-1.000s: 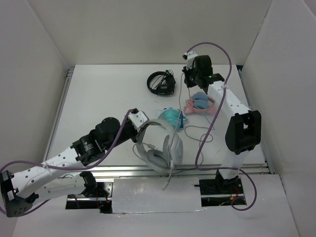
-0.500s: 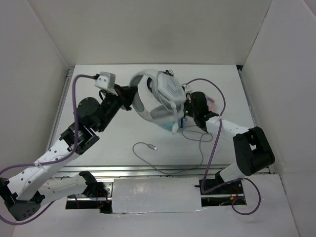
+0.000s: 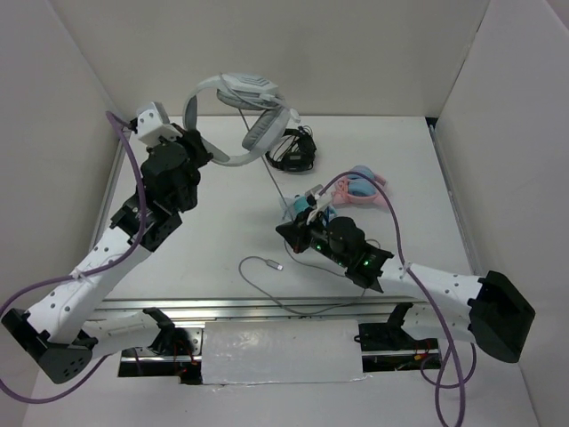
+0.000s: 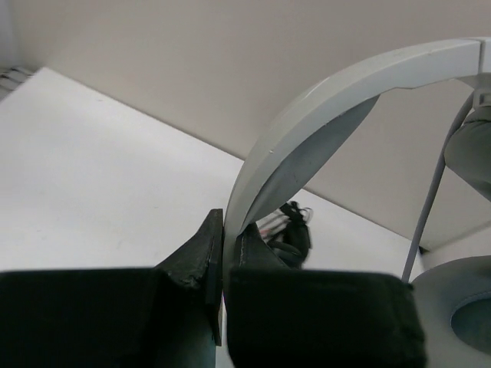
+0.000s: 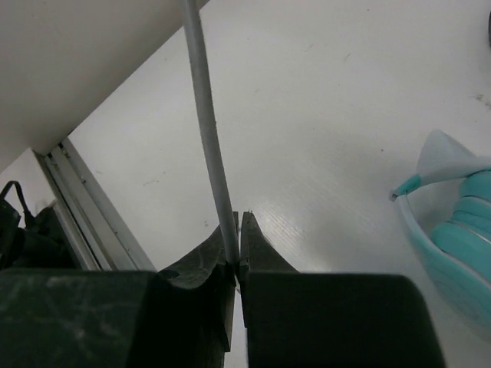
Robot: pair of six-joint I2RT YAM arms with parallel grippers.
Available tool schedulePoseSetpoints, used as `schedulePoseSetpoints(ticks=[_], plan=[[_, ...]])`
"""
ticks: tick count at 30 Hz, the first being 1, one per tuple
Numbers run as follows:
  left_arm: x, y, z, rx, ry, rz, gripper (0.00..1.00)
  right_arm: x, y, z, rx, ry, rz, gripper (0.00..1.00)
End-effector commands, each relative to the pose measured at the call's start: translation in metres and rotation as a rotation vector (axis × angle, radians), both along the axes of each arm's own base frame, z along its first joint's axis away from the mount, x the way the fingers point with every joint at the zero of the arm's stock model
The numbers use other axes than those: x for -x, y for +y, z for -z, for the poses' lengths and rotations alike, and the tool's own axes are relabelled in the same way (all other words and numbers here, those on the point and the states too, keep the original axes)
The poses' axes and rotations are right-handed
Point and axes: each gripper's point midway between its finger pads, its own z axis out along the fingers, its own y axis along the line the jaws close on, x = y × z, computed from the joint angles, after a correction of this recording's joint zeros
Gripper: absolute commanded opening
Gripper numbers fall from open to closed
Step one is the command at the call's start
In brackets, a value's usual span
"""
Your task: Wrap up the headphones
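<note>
Headphones (image 3: 240,107): held aloft over the far-left part of the table (image 3: 178,267), clear of its surface.

Left gripper (image 4: 224,230): jaws pinched tight on the edge of the headband (image 4: 322,100). The bite is shallow, and the cups hang out to one side of it.

Right gripper (image 5: 236,230): jaws nipped shut on the cable (image 5: 205,115), well above the middle of the table. The cable runs straight from these jaws up to an ear cup (image 3: 262,133). It looks drawn tight, with no slack in that span.

Beyond the right gripper, the loose tail lies in a loop toward the near edge and ends in the plug (image 3: 277,266).

Risks, as judged:
- Strain at the cup. If either arm pulls further away, the tight span loads the cable's entry point or drags the cable through the right jaws.
- Loss of the headband. A sideways tug from the cable, or a quick swing, could twist the band out of the shallow pinch and drop the set.
- Fouling. The tight span passes just beside the black set (image 3: 292,151), and a sweep could hook it.
- Contact. The right gripper is higher than the teal set (image 5: 453,222), but a move down onto it would shove it.
- Snagging. The trailing tail could catch on the rail at the near edge during winding.
</note>
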Motion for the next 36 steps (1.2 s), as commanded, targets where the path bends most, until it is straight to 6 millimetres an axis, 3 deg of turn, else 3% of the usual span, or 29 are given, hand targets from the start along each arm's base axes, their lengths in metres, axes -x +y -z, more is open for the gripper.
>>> schedulePoseSetpoints(ticks=[1, 2, 7, 9, 13, 15, 16, 20, 21, 25, 30, 33, 34, 36], plan=[[0.001, 0.039, -0.03, 0.119, -0.075, -0.233, 0.0, -0.006, -0.017, -0.01, 0.104, -0.062, 0.183, 0.0], [0.0, 0.043, -0.028, 0.132, -0.064, -0.262, 0.0, 0.004, -0.012, -0.015, 0.128, -0.073, 0.165, 0.0], [-0.007, 0.053, 0.01, 0.005, 0.048, -0.377, 0.0, 0.007, -0.032, -0.051, 0.243, -0.195, 0.373, 0.0], [-0.01, 0.053, 0.027, -0.063, 0.101, -0.402, 0.0, 0.014, -0.031, -0.071, 0.239, -0.242, 0.409, 0.01], [-0.009, 0.048, 0.078, -0.208, 0.246, -0.415, 0.0, 0.004, -0.041, -0.11, 0.297, -0.363, 0.556, 0.05], [-0.01, 0.041, 0.1, -0.283, 0.309, -0.403, 0.0, -0.004, -0.046, -0.115, 0.351, -0.39, 0.638, 0.05], [-0.006, 0.042, 0.112, -0.333, 0.352, -0.398, 0.0, -0.009, -0.058, -0.131, 0.374, -0.417, 0.72, 0.05], [0.01, 0.028, 0.154, -0.477, 0.465, -0.338, 0.0, -0.022, -0.072, -0.155, 0.403, -0.481, 0.831, 0.07], [0.018, 0.029, 0.17, -0.521, 0.495, -0.332, 0.0, -0.023, -0.071, -0.159, 0.398, -0.49, 0.834, 0.08], [0.034, 0.017, 0.201, -0.615, 0.557, -0.236, 0.0, -0.028, -0.072, -0.181, 0.378, -0.526, 0.855, 0.11], [0.041, 0.004, 0.216, -0.577, 0.547, -0.113, 0.0, -0.031, -0.1, -0.204, 0.411, -0.566, 0.956, 0.22], [0.044, -0.009, 0.211, -0.58, 0.504, 0.032, 0.0, -0.036, -0.104, -0.208, 0.453, -0.588, 0.934, 0.3], [0.043, -0.014, 0.215, -0.609, 0.482, 0.081, 0.0, -0.039, -0.094, -0.206, 0.487, -0.606, 0.874, 0.32], [0.048, -0.024, 0.206, -0.598, 0.424, 0.178, 0.0, -0.046, -0.096, -0.208, 0.493, -0.608, 0.831, 0.31]])
